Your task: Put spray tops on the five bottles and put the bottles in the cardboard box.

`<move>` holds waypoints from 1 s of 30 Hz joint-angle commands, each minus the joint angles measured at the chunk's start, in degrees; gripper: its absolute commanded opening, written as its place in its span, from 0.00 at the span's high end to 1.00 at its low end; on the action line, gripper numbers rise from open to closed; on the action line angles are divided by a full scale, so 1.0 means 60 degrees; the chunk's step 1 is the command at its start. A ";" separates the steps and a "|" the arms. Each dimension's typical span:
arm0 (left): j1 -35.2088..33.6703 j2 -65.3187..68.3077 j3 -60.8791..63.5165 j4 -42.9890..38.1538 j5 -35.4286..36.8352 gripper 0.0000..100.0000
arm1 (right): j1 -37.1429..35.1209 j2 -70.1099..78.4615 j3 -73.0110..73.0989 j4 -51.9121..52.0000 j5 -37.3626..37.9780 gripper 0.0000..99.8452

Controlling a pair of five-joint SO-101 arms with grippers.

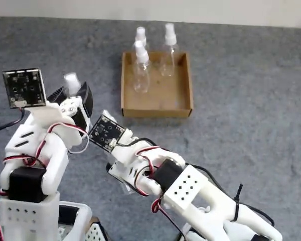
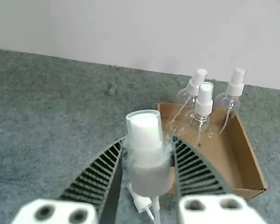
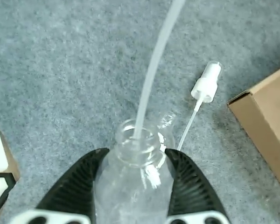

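My left gripper (image 2: 148, 144) is shut on a white spray top (image 2: 147, 154), held up at the left (image 1: 71, 80). Its thin tube (image 3: 151, 70) runs down into the open neck of a clear bottle (image 3: 135, 140). My right gripper (image 3: 136, 156) is shut on that bottle just below the neck. A second spray top (image 3: 205, 84) lies loose on the grey table beside the bottle and shows under the left gripper (image 2: 142, 203). The cardboard box (image 1: 183, 83) sits at the back with three capped bottles (image 1: 141, 75) standing in it.
The box's near corner (image 3: 266, 102) lies close to the loose spray top. Both arms crowd the front of the grey table (image 1: 251, 125). Open carpet-like surface stretches to the right of the box and along the left edge.
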 commanded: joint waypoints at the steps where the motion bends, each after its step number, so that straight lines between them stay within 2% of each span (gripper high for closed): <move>1: 0.0637 0.0007 0.0388 0.0190 0.0088 1.00 | -0.0022 -0.0344 -0.0212 -0.0286 -0.0132 1.00; 9: 0.0681 0.0007 0.0535 0.0190 0.0718 1.00 | -0.0022 -0.0432 -0.0198 -0.0227 -0.0059 1.00; 14: 0.0637 0.0007 0.0520 0.0205 0.1040 1.00 | 0.0081 -0.1443 -0.0154 -0.0315 -0.0293 1.00; 17: 0.0681 0.0007 0.0491 0.0234 0.1084 1.00 | 0.0125 -0.2132 0.0022 -0.0886 -0.1070 1.00; 26: 0.0725 -0.0007 0.0520 0.0264 0.1055 1.00 | 0.0916 -0.2645 0.0960 -0.2059 -0.1099 1.00; 30: 0.1458 -0.0007 0.0549 0.0469 0.1026 1.00 | 0.0974 -0.2645 0.0930 -0.2059 -0.1114 1.00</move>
